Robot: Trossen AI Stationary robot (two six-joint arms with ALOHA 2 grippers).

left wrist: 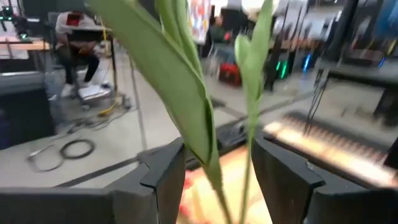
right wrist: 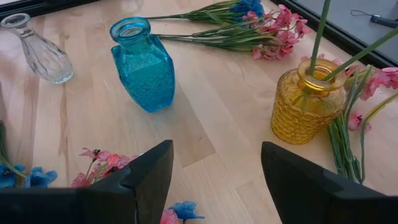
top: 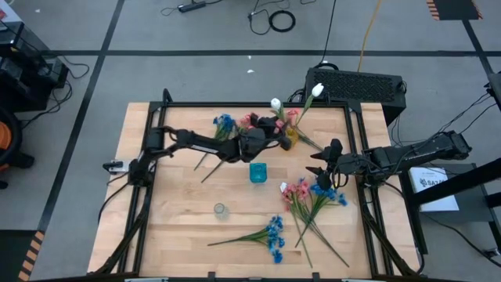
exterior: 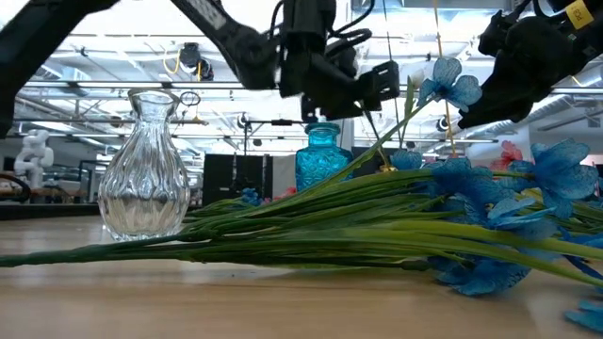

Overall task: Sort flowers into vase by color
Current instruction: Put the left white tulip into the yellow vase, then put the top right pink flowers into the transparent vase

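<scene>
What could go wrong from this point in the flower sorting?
The left gripper is part open at the white flowers' stems, which stand in the yellow vase; pushing in could tip it. Pink flowers lie beside the vase and might snag. The right gripper hangs open over the mixed pile.

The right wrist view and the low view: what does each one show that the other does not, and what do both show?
Only the right wrist view shows the yellow vase with green stems in it. Only the low view shows the left tool above the table, with a stem by it. Both show the clear vase and the blue vase, both empty.
</scene>
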